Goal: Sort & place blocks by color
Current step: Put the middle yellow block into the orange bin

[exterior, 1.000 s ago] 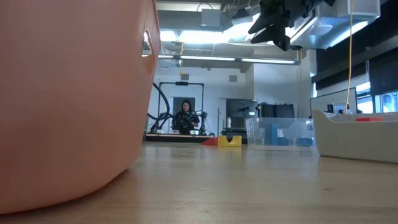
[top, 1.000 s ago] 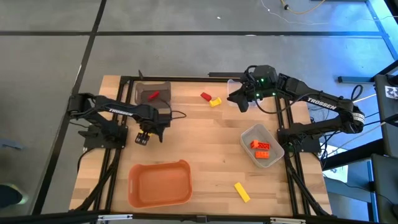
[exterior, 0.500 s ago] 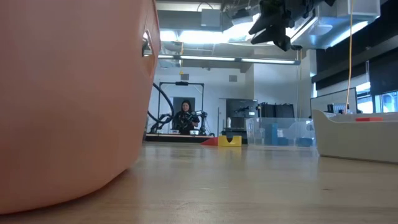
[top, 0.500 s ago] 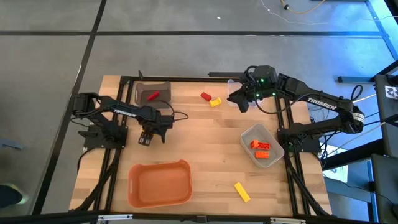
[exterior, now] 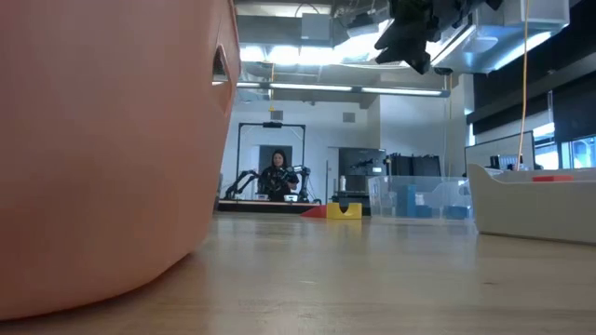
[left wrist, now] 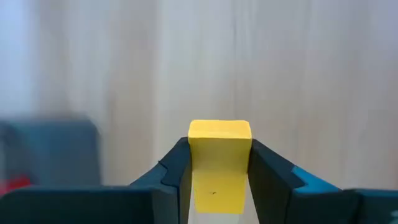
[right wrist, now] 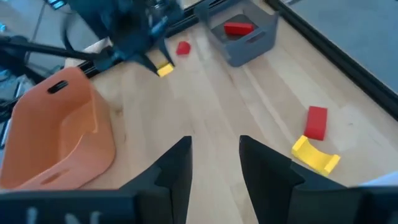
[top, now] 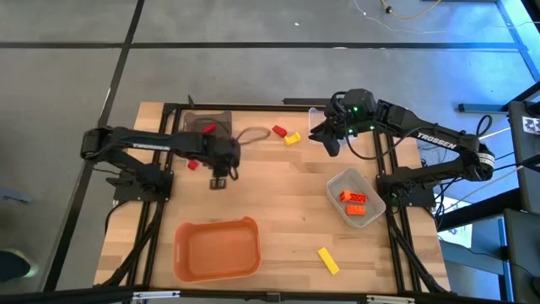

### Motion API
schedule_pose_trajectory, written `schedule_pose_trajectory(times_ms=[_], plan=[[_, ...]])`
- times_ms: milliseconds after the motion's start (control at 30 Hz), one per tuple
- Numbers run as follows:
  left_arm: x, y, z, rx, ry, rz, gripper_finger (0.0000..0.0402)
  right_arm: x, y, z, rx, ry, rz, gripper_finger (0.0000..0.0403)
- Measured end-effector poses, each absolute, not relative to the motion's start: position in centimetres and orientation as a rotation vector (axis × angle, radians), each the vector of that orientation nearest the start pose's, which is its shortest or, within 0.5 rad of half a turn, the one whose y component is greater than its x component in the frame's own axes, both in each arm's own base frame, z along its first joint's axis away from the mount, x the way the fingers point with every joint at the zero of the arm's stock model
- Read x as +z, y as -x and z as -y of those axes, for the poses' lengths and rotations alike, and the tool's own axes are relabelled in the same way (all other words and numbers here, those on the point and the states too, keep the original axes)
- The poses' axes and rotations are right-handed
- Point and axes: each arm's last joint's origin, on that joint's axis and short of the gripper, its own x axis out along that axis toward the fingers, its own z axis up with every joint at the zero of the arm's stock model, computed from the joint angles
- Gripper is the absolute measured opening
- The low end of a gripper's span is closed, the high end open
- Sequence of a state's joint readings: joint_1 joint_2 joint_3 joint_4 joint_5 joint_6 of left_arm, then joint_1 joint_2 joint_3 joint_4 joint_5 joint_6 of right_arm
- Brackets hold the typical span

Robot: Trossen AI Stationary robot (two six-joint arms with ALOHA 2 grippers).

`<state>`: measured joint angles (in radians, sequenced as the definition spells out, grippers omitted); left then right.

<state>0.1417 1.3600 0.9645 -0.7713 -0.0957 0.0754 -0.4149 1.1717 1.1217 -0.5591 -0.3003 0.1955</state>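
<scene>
Since a second ago my left gripper (top: 218, 179) has swung from the left edge of the tabletop (top: 278, 203) toward the middle, and a red block (top: 193, 164) now shows just on the near side of the arm. Left gripper is clamped on a yellow block (left wrist: 219, 163), held clear of the wood. Right gripper (top: 330, 145) hangs high over the far right side, fingers parted with nothing between them; it waits.

Step in hand, as I judge it: carrying the yellow block to its bin. Next move calls for choosing the right bin and lowering over it before letting go. The orange bin (top: 217, 250) on the near side looks empty; which colour belongs there I cannot tell.

Elsewhere on the tabletop:
- dark bin (top: 207, 125), far left, one red block inside
- clear bin (top: 337, 182), right, with orange blocks (top: 353, 203)
- red and yellow pieces (top: 287, 134) touching, far middle
- another yellow block (top: 327, 260) near front edge

Surface is pale wood in a black frame. Room beyond: bright ceiling lights, glass partitions, a person (exterior: 277, 174) seated far off.
</scene>
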Motion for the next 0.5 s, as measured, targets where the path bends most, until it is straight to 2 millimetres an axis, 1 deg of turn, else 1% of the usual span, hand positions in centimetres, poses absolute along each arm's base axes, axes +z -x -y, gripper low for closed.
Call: schedule_pose_trajectory(times_ms=[100, 167, 233, 300, 400, 500], plan=[[27.2, -26.0, -4.1, 0.255, 0.035, -0.924, 0.0110, 34.0, -22.7, 8.9, -0.110, -0.393, -0.558, 0.0134], [29.6, -26.6, -4.2, 0.304, 0.100, -0.718, 0.0110, 34.1, -22.7, 8.7, -0.067, -0.384, -0.552, 0.0134], [31.3, -27.0, -4.3, 0.335, 0.171, -0.541, 0.0110, 34.3, -23.0, 8.4, -0.021, -0.366, -0.531, 0.0134], [32.7, -27.6, -4.5, 0.343, 0.234, -0.376, 0.0110, 34.6, -23.2, 8.0, 0.022, -0.348, -0.506, 0.0134], [34.2, -28.2, -4.6, 0.333, 0.293, -0.197, 0.0110, 35.0, -23.7, 7.5, 0.054, -0.337, -0.459, 0.0134], [34.8, -29.1, -4.8, 0.320, 0.349, -0.077, 0.0110, 35.4, -24.1, 6.9, 0.072, -0.333, -0.416, 0.0134]])
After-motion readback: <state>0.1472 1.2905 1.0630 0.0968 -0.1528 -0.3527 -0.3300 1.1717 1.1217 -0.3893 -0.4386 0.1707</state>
